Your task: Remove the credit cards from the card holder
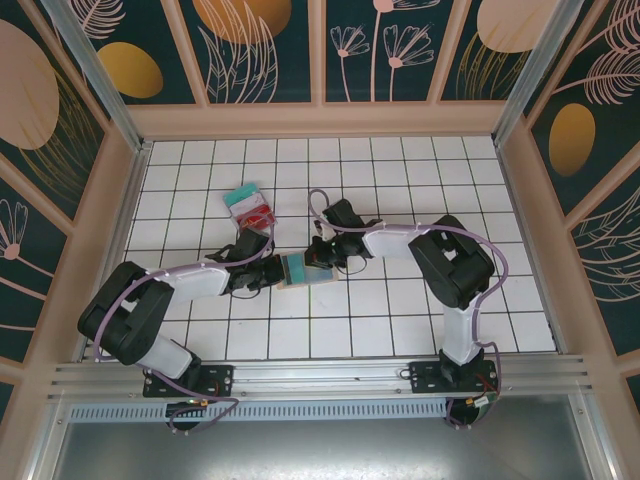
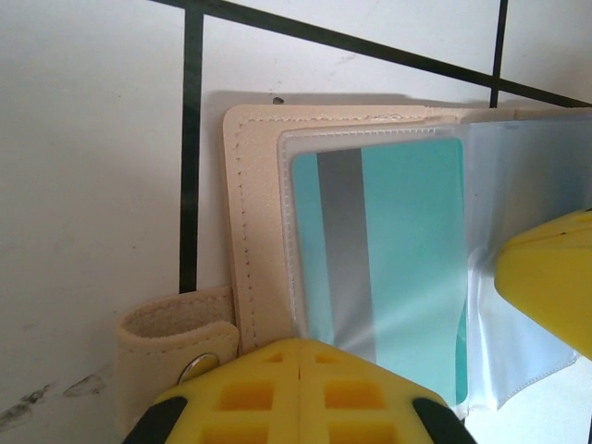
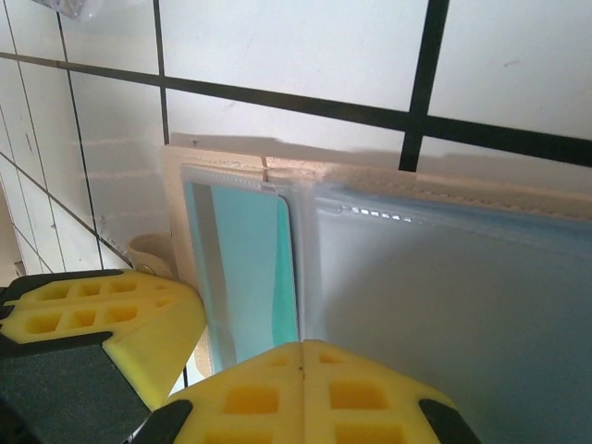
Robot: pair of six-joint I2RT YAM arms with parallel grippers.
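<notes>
Left gripper [image 2: 301, 353] was closed tight on card holder [image 2: 254, 222] edge. Right gripper [image 3: 302, 351] was closed too, seemingly pinching clear sleeve [image 3: 444, 305] beside teal card [image 3: 250, 268].

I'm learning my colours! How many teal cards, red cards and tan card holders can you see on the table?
Teal cards: 2, the teal card in the holder and the loose teal card
Red cards: 1, the red card
Tan card holders: 1, the card holder
Total: 4
</notes>
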